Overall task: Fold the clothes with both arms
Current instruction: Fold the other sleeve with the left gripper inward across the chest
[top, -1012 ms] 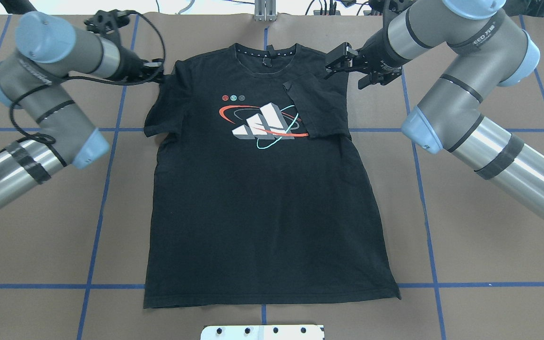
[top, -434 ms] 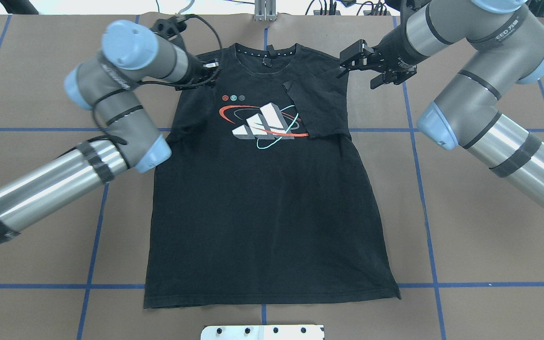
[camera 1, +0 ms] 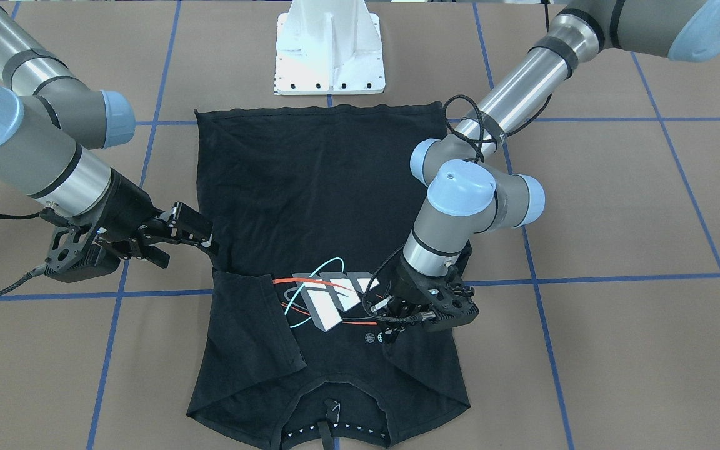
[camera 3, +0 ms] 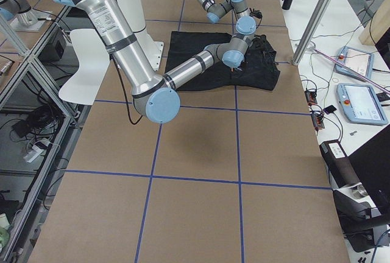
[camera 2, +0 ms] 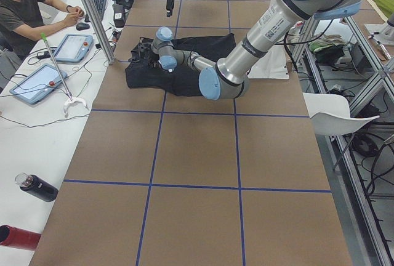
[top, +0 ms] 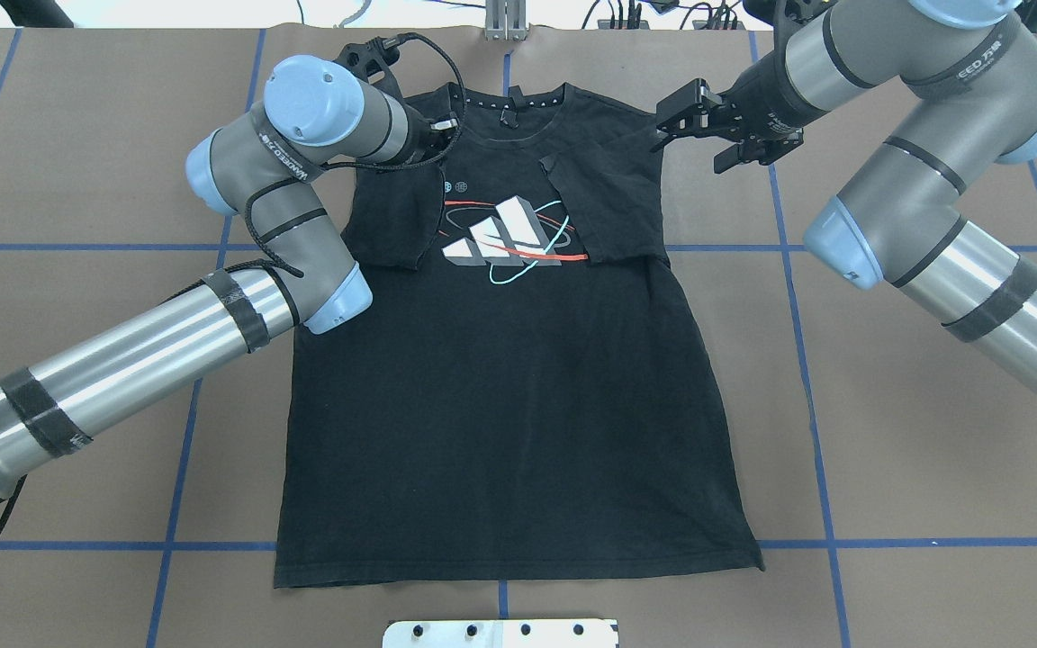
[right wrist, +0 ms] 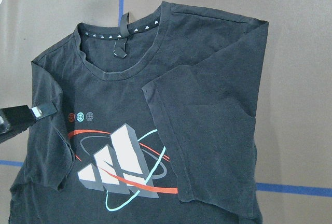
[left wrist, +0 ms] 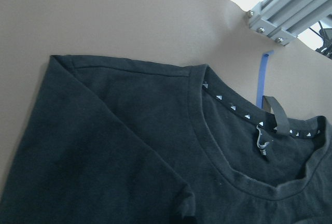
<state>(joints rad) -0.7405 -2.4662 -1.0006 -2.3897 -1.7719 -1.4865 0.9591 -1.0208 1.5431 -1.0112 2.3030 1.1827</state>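
- The left gripper [camera 1: 390, 320] is low over the chest of the T-shirt [top: 500, 405], at 11 o'clock from the logo [top: 505, 238] in the overhead view. Its jaws appear closed on the hem of the left sleeve [top: 392, 216], though its own arm hides much of them.
- That sleeve is turned inward across the chest and covers the logo's 9 o'clock edge.
- The right gripper [top: 667, 124] hangs with its jaws apart and nothing between them. It sits just beside the shirt's shoulder, at 2 o'clock from the logo.
- The right sleeve [top: 613, 202] lies folded inward, flat on the chest, and overlaps the logo's 3 o'clock edge.
- The shirt lies print-up, with the collar [top: 508, 99] at 12 o'clock and the hem at 6 o'clock, its body spread flat.
- It rests on a brown table [top: 888, 450] crossed by blue tape lines [top: 807, 360].
- The white base plate [top: 500, 633] lies at 6 o'clock, just beyond the hem.
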